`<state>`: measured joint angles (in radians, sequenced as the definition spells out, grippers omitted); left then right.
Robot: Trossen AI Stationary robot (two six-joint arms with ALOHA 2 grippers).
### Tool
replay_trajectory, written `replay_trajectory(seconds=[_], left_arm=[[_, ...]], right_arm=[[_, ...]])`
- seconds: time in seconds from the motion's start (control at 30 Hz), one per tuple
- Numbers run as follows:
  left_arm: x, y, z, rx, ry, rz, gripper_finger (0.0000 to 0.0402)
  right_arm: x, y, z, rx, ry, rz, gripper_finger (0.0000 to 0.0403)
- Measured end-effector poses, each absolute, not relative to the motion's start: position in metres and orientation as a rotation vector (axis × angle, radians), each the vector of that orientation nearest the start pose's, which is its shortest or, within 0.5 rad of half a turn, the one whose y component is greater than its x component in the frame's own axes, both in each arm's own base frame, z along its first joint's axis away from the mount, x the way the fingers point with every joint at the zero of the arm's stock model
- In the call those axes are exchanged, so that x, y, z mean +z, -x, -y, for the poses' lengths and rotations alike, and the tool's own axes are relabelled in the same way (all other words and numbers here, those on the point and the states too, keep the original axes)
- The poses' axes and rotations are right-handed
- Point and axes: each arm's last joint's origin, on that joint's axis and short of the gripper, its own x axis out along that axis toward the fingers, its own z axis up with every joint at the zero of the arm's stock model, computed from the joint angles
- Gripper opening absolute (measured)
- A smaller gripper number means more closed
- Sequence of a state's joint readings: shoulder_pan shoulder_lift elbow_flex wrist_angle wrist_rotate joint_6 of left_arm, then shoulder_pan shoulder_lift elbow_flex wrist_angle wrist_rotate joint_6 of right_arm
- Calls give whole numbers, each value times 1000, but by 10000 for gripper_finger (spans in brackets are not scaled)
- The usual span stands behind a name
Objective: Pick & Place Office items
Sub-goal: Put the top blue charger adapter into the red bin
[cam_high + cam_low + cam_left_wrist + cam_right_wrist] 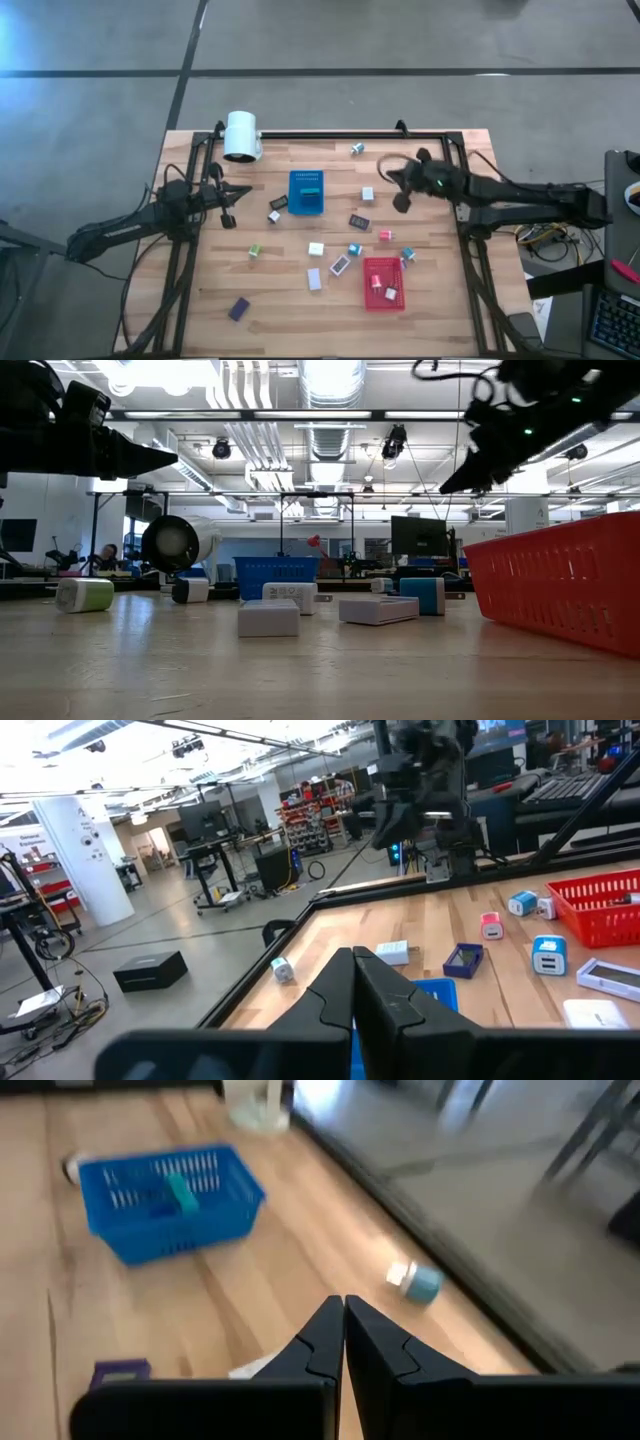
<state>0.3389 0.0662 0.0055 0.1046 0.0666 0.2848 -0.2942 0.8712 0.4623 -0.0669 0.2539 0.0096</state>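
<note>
While most of the office items (pixel 316 249) lie scattered over the middle of the table (pixel 430 320), one teal piece already sits in the blue tray (pixel 306 206) and a couple in the red tray (pixel 383 296). Both grippers hang above the wood with jaws pressed together, holding nothing: the left gripper (pixel 232 203) beside the blue tray, the right gripper (pixel 401 201) near the far right side. Coming down with jaws closed would likely just knock a small piece away or off the edge
</note>
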Motion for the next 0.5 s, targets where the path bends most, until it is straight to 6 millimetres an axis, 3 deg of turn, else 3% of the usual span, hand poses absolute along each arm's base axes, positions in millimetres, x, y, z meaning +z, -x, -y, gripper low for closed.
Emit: replay_trajectory(seconds=[0.3,0.5], left_arm=[[170,-96,-32,276,-292,4,7],[170,-96,-32,276,-292,3,9]], right_arm=[[254,-221,125,-421,46,-650,8],[263,-256,174,-374,109,-880,8]])
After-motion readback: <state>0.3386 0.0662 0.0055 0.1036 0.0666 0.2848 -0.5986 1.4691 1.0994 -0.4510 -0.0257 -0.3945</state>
